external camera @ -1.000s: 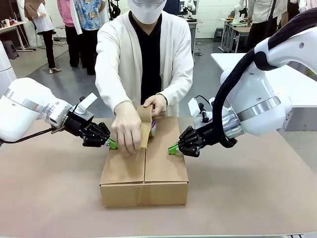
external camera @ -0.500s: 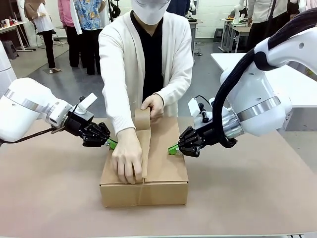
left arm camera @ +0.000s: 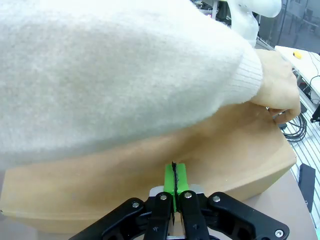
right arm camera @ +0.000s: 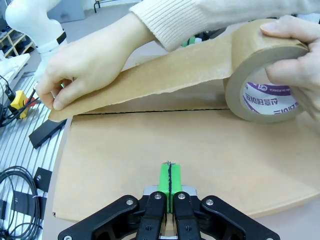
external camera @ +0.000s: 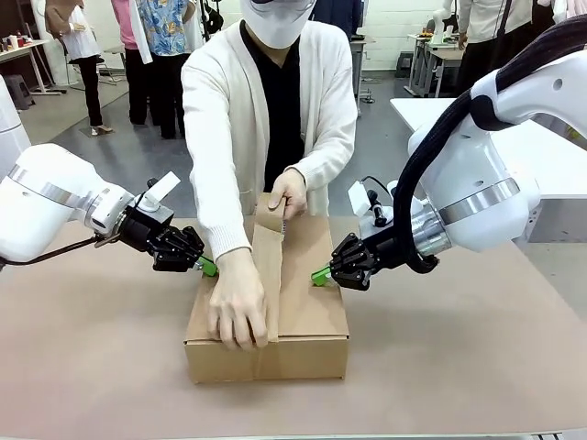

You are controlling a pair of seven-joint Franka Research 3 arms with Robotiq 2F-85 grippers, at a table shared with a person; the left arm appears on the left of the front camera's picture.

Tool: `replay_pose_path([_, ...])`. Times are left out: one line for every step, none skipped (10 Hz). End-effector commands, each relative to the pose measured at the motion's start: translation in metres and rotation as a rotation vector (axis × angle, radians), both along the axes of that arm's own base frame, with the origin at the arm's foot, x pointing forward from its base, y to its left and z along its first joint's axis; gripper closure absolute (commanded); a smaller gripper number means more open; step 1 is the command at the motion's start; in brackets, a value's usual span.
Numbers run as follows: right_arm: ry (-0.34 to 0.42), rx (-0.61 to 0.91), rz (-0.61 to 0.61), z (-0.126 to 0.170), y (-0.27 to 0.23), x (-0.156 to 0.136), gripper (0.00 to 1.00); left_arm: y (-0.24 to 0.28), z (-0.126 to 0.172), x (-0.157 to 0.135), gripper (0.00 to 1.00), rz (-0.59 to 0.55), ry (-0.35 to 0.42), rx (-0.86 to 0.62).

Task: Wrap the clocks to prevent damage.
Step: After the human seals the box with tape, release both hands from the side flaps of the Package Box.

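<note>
Left pincer (external camera: 209, 267) pressed together, tip against box (external camera: 312, 307) mid-left | right pincer (external camera: 319, 274) pressed together, tip against box mid-right | box shut, centre frame on table (external camera: 459, 367) | tape (external camera: 269, 275) stretched from roll (external camera: 269, 211) over seam to front edge | remaining, likely: cutting, pressing flat

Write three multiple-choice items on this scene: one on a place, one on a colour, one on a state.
1. The tape roll is:
A. in the person's hand over the far end of the box
B. lying on the table
C. clamped in a gripper
2. The gripper pads are:
A. red
B. green
C. blue
3. The right gripper is:
A. wide open
B. shut, holding nothing
C. shut on the tape
Answers: 1 A, fingers wrap the roll above the box's far edge; 2 B, bright green tips show in both wrist views; 3 B, its pads meet with nothing between them.
</note>
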State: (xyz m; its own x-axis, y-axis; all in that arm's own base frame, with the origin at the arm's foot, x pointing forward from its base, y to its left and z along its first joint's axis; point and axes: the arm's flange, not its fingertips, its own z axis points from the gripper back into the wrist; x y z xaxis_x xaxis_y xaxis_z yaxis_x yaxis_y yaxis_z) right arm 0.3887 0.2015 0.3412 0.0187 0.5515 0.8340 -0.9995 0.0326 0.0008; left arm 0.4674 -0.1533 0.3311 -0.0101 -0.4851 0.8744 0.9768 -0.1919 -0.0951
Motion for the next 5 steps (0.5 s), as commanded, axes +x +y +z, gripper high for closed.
replay_pose_path([0.007, -0.008, -0.002, -0.0049, 0.0005, -0.0003, 0.99, 0.0001, -0.0055, -0.0006, 1.00, 0.009, -0.004, -0.003])
replay_pose_path([0.007, -0.008, -0.002, -0.0049, 0.0005, -0.0003, 0.99, 0.0001, -0.0055, -0.0006, 1.00, 0.009, -0.004, -0.003])
replay_pose_path([0.007, -0.008, -0.002, -0.0049, 0.0005, -0.0003, 0.99, 0.0001, -0.0055, -0.0006, 1.00, 0.009, -0.004, -0.003])
replay_pose_path([0.007, -0.008, -0.002, -0.0049, 0.0005, -0.0003, 0.99, 0.0001, -0.0055, -0.0006, 1.00, 0.009, -0.004, -0.003])
replay_pose_path([0.007, -0.008, -0.002, -0.0049, 0.0005, -0.0003, 0.99, 0.0001, -0.0055, -0.0006, 1.00, 0.009, -0.004, -0.003])
